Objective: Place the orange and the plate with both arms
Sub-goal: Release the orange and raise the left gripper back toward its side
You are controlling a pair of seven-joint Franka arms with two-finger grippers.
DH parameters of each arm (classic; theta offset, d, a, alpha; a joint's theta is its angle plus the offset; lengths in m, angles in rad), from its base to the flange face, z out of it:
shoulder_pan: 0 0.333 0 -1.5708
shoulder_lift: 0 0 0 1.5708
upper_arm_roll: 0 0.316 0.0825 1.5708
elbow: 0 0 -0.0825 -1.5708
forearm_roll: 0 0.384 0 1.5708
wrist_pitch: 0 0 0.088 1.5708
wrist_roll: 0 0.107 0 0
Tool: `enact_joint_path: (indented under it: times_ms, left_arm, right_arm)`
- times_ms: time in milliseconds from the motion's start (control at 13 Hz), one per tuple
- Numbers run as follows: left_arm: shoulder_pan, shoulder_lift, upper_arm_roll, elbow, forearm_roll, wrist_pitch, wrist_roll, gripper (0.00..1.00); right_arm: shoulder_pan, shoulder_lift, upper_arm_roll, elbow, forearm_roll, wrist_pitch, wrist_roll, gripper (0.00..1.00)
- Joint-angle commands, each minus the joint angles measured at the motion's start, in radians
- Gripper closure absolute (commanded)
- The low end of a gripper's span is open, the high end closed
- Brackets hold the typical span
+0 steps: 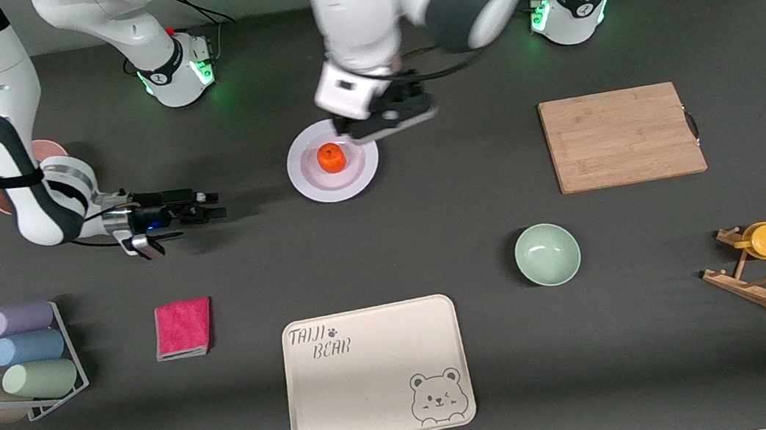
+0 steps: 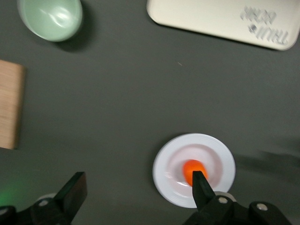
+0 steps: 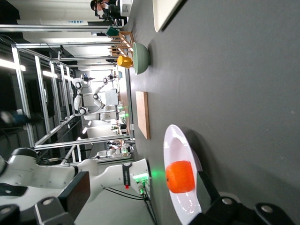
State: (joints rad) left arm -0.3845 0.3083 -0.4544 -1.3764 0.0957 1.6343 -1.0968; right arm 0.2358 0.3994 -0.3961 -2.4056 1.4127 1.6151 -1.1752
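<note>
My left gripper released over plate rim; orange centred. My right gripper released, waiting beside plate. Tray reads "TAIJI BEAR".

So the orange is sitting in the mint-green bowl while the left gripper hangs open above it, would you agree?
Not quite: the orange sits on the plate, not in the green bowl, which holds nothing and stands nearer the front camera, toward the left arm's end. The front view shows this. The left gripper does hang open above the orange.
</note>
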Motion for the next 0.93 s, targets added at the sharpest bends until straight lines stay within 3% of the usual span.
enact_joint_path:
  times_ms: [0, 309, 540, 849]
  left_arm:
    - [0.210, -0.147, -0.007, -0.084, -0.085, -0.095, 0.223, 0.00]
    - [0.447, -0.216, -0.004, -0.079, -0.108, -0.185, 0.466, 0.00]
    - [0.538, -0.232, 0.026, -0.079, -0.114, -0.195, 0.613, 0.00]
    - [0.411, -0.267, 0.322, -0.095, -0.117, -0.185, 0.846, 0.00]
  right_arm:
    - [0.054, 0.018, -0.007, -0.035, 0.061, 0.031, -0.092, 0.00]
    - [0.148, 0.053, -0.009, -0.082, 0.170, 0.057, -0.187, 0.00]
    - [0.186, 0.076, -0.007, -0.109, 0.205, 0.062, -0.262, 0.00]
    - [0.256, 0.090, -0.007, -0.158, 0.282, 0.063, -0.322, 0.00]
